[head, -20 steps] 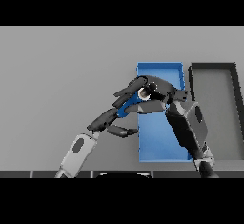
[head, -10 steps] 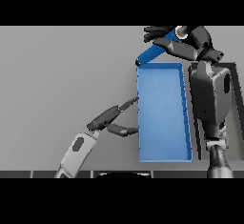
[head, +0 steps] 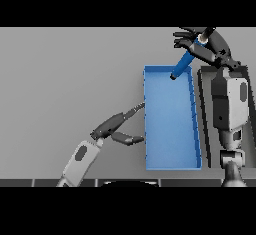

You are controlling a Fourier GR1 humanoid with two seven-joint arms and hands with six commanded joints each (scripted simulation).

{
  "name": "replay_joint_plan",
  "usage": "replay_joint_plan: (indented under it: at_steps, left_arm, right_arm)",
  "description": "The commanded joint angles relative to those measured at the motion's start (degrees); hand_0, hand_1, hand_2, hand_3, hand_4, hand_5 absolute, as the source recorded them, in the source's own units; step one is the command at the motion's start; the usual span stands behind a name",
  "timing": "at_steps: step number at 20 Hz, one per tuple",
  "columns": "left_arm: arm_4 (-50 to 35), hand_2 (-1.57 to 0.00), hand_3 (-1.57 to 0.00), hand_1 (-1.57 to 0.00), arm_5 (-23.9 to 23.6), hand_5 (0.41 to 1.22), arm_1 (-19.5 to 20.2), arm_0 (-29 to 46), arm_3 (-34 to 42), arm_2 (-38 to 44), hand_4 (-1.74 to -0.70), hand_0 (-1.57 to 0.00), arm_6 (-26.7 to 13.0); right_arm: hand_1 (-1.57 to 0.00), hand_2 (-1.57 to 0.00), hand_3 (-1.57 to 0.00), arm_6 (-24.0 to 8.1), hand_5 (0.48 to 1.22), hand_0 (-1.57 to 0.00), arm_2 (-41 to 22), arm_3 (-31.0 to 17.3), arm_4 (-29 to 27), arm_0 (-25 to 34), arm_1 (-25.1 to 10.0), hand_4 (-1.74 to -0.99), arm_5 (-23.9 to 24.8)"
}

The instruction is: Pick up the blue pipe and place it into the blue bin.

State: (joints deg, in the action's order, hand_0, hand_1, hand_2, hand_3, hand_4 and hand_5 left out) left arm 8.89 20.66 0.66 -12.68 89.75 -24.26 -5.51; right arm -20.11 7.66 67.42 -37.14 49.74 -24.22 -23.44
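Right hand (head: 207, 44) has its fingers wrapped round the blue pipe (head: 183, 65), tilted above the blue bin's (head: 170, 161) far rim, while the left hand (head: 116, 125) rests open-fingered on the desk (head: 70, 79) beside the bin.

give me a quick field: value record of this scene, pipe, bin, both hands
blue pipe: held tilted, lower end over the far end of the blue bin, not yet inside
blue bin: long open tray on the grey table, nothing lying in it
right hand: raised at the far end of the bin, fingers curled round the pipe's upper end
left hand: low beside the bin's left wall, fingers straight, holding nothing
dark bin: right of the blue bin, mostly hidden by the right arm
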Motion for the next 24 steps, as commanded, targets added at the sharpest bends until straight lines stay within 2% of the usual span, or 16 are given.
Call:
replay_joint_plan:
  at_steps: [1,4,6,11,12,15,16,17,18,20,21,24]
  left_arm:
    - [-0.46,0.00,0.00,0.00,0.12,0.421,0.10,-0.23,0.08,0.42,-0.87,0.00,-0.45]
    - [-0.34,0.00,0.00,0.00,-0.20,0.423,-0.27,0.68,0.77,-0.08,-0.88,0.00,-0.62]
    - [-0.61,0.00,0.00,0.00,-0.09,0.427,0.14,0.63,0.83,0.34,-0.88,0.00,-1.06]
    - [-0.56,0.00,0.00,0.00,-0.26,0.422,-0.39,1.02,1.32,-0.14,-0.89,0.00,-1.36]
    - [-0.45,0.00,0.00,0.00,-0.23,0.420,-0.01,1.29,1.30,-0.06,-0.89,0.00,-0.91]
    - [-0.28,0.00,0.00,0.00,-0.02,0.421,0.36,1.66,2.04,-0.40,-0.88,0.00,-0.81]
    - [-0.25,0.00,0.00,0.00,-0.22,0.421,0.17,1.48,1.83,-0.28,-0.88,0.00,-1.29]
    - [-0.06,0.00,0.00,0.00,-0.32,0.421,0.13,1.63,1.51,-0.33,-0.88,0.00,-1.20]
    - [-0.15,0.00,0.00,0.00,-0.21,0.422,-0.01,1.01,1.27,-0.20,-0.88,0.00,-1.34]
    - [-0.41,0.00,0.00,0.00,0.00,0.425,0.27,1.25,1.87,-0.21,-0.88,0.00,-0.85]
    - [-0.25,0.00,0.00,0.00,0.08,0.427,0.65,1.76,1.93,-0.27,-0.88,0.00,-0.84]
    - [-0.84,0.00,0.00,0.00,0.07,0.429,0.66,1.96,2.86,-0.08,-0.88,0.00,-1.32]
  right_arm:
    - [-1.57,-1.57,-1.57,-0.02,1.221,-1.57,-0.20,0.21,0.91,-1.85,0.07,-1.741,0.10]
    - [-1.57,-1.57,-1.57,-2.10,1.221,-1.57,-0.82,2.43,2.45,-7.70,1.30,-1.741,2.04]
    - [-1.57,-1.57,-1.57,-5.44,1.221,-1.57,-1.18,5.68,2.73,-11.98,1.38,-1.741,4.03]
    - [-1.57,-1.57,-1.52,-12.92,1.221,-1.57,-3.88,9.30,8.65,-18.12,3.12,-1.741,10.70]
    - [-1.57,-1.57,-1.26,-13.73,1.221,-1.57,-3.97,9.62,9.38,-18.94,3.12,-1.741,11.21]
    - [-1.57,-1.57,-0.91,-14.84,1.221,-1.57,-6.75,8.56,14.19,-20.92,3.36,-1.741,12.86]
    - [-1.55,-1.57,-0.85,-14.83,1.221,-1.57,-8.71,7.38,14.64,-21.33,2.93,-1.741,14.47]
    - [-1.34,-1.34,-0.79,-14.83,1.221,-1.46,-11.16,5.07,14.43,-20.87,1.71,-1.678,15.97]
    - [-1.07,-1.07,-0.63,-14.83,1.221,-1.17,-13.38,3.19,13.52,-19.77,0.53,-1.592,16.97]
    - [-0.68,-0.68,-0.40,-14.83,1.221,-0.75,-18.79,-0.57,10.77,-18.21,-2.56,-1.413,17.90]
    - [-0.55,-0.55,-0.32,-14.82,1.221,-0.60,-21.72,-2.38,9.59,-16.76,-4.15,-1.337,16.47]
    - [-0.28,-0.28,-0.16,-14.83,1.084,-0.31,-28.25,-2.21,9.03,-15.41,-7.55,-1.175,12.42]
